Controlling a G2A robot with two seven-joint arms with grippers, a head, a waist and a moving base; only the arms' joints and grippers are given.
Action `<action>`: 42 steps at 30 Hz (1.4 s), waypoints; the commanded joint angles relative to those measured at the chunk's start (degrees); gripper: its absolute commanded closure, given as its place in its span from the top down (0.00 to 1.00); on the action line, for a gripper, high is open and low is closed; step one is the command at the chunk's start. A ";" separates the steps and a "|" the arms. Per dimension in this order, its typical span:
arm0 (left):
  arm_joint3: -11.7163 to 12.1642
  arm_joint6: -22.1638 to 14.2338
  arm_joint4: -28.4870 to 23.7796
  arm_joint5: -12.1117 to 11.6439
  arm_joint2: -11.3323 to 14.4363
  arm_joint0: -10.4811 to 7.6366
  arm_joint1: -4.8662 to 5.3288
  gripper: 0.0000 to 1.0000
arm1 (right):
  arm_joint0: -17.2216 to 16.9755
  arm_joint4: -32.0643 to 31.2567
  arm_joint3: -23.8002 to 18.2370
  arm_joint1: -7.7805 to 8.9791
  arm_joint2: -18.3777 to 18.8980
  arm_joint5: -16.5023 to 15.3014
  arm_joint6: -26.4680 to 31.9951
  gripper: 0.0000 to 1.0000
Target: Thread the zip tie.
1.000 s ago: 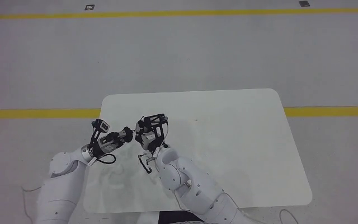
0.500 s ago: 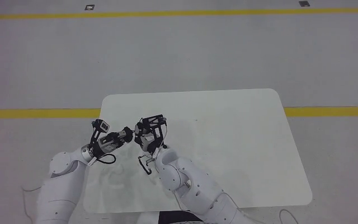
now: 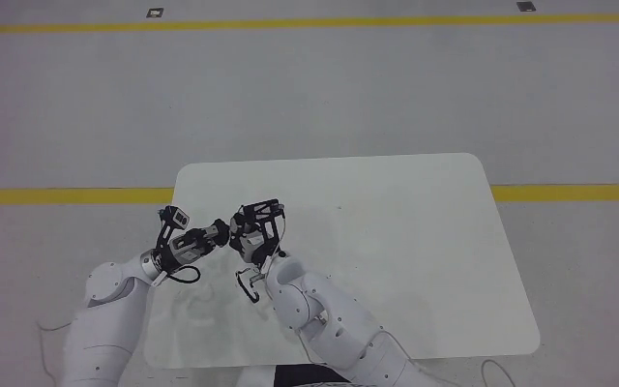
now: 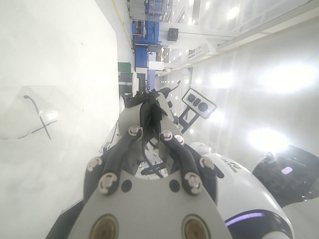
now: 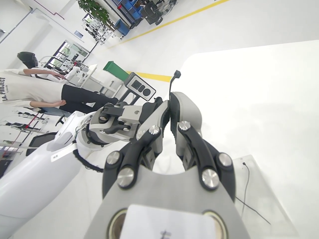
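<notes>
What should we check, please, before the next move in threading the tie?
1. Right pincer shut on tie: ok.
2. Tie sticks out beyond that pincer: ok.
3. Left pincer shut: ok.
4. Tie's other end held in left pincer: cannot tell.
5. That end lined up with the slot: cannot tell.
6. Both pincers tip to tip over the table: ok.

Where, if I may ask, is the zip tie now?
In the right wrist view the zip tie sticks out of the right gripper's shut fingertips, head outward, beside the left gripper, above the table's left side.
</notes>
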 commanded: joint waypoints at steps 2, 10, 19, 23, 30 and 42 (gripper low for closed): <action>0.00 0.00 0.00 0.00 0.00 0.00 0.00 0.00 | -0.41 -0.45 -0.70 0.02 0.20 1.02 -0.43 1.00; -0.76 1.98 -1.92 1.95 0.00 0.22 0.20 0.00 | -3.47 -2.60 -4.37 1.13 2.36 -0.58 -1.42 1.00; 1.41 -3.14 -10.97 8.88 -0.86 -1.00 0.86 0.00 | -7.03 10.05 -6.84 3.11 8.87 -16.36 2.97 1.00; 2.84 -4.56 -13.03 10.55 -0.74 -1.93 1.05 0.00 | -6.99 14.84 -6.28 3.33 9.80 -19.72 5.69 1.00; 2.84 -4.56 -13.03 10.55 -0.74 -1.93 1.05 0.00 | -6.99 14.84 -6.28 3.33 9.80 -19.72 5.69 1.00; 2.92 -6.22 -24.69 25.42 2.42 -1.34 1.51 0.00 | -3.64 48.04 0.84 3.54 11.60 -29.84 17.72 1.00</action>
